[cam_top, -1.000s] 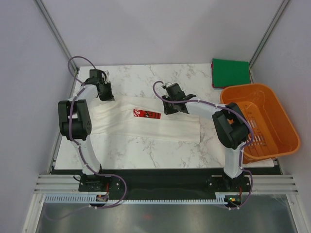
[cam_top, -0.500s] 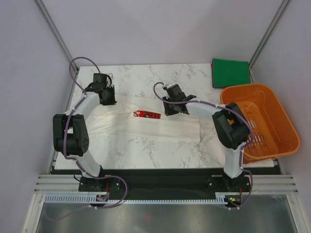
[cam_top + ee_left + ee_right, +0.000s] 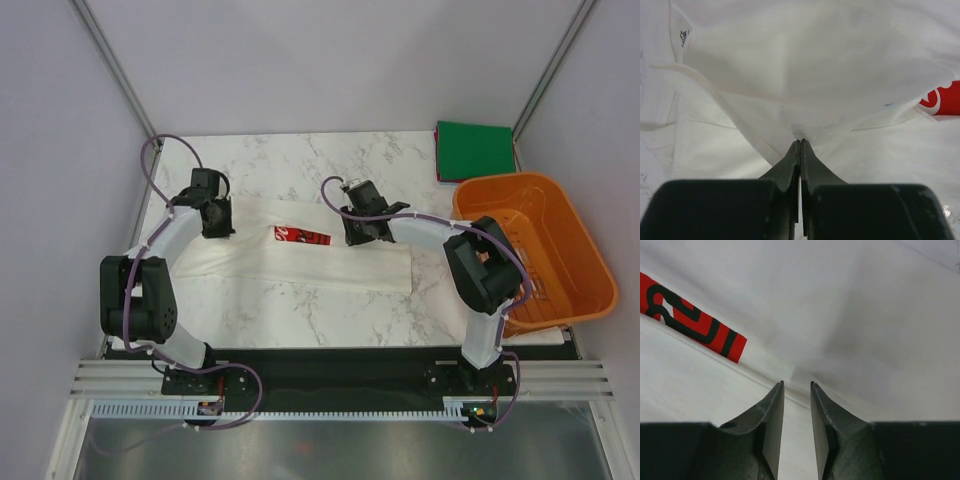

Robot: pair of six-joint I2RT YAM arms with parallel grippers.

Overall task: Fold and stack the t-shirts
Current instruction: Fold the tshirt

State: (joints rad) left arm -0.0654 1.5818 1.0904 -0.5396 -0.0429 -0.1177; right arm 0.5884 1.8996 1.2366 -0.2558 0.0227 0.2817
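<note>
A white t-shirt [image 3: 300, 262] lies spread in a long band across the marble table, its red print [image 3: 302, 236] near the middle. My left gripper [image 3: 221, 228] is at the shirt's left end, shut on a pinch of white cloth [image 3: 805, 60] that is drawn up to a point at the tips [image 3: 800, 141]. My right gripper [image 3: 358, 238] is just right of the print [image 3: 690, 315], open with a narrow gap [image 3: 797, 384], its tips at a fold edge of the shirt [image 3: 865, 330]. A dark green t-shirt [image 3: 474, 150] lies folded square at the back right corner.
An orange slatted basket [image 3: 560, 250] stands at the table's right edge, partly overhanging it, just in front of the green shirt. Grey walls close in the left, back and right. Bare marble [image 3: 290, 160] shows behind the white shirt and in front of it.
My left gripper has closed on the shirt's cloth and moved slightly nearer with it; the left elbow has dropped toward the base. The right gripper has hardly shifted and stays at the same opening.
</note>
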